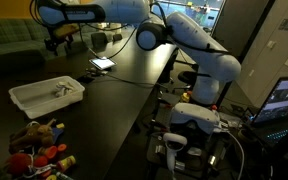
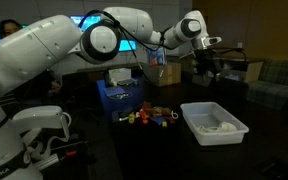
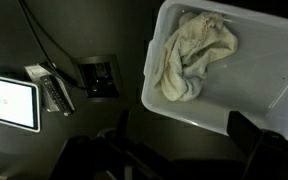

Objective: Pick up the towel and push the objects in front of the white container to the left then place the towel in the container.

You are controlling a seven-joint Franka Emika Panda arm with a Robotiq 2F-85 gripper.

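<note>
The cream towel (image 3: 192, 55) lies crumpled inside the white container (image 3: 239, 105), at its left end in the wrist view. It also shows in both exterior views (image 1: 60, 90) (image 2: 222, 126), inside the container (image 1: 29, 99) (image 2: 199, 122). My gripper (image 3: 184, 150) hangs well above the container, open and empty, with dark fingers at the lower frame edge. It shows high over the table in both exterior views (image 1: 56, 38) (image 2: 206, 62). The small colourful objects (image 1: 39, 145) (image 2: 149, 117) sit bunched beside the container, apart from it.
A lit tablet (image 3: 9, 102) (image 1: 102, 63) lies on the dark table with a small device (image 3: 54, 90) and a cable plate (image 3: 99, 78) beside it. A blue box (image 2: 119, 97) stands behind the objects. The table edge runs near the robot base (image 1: 199, 120).
</note>
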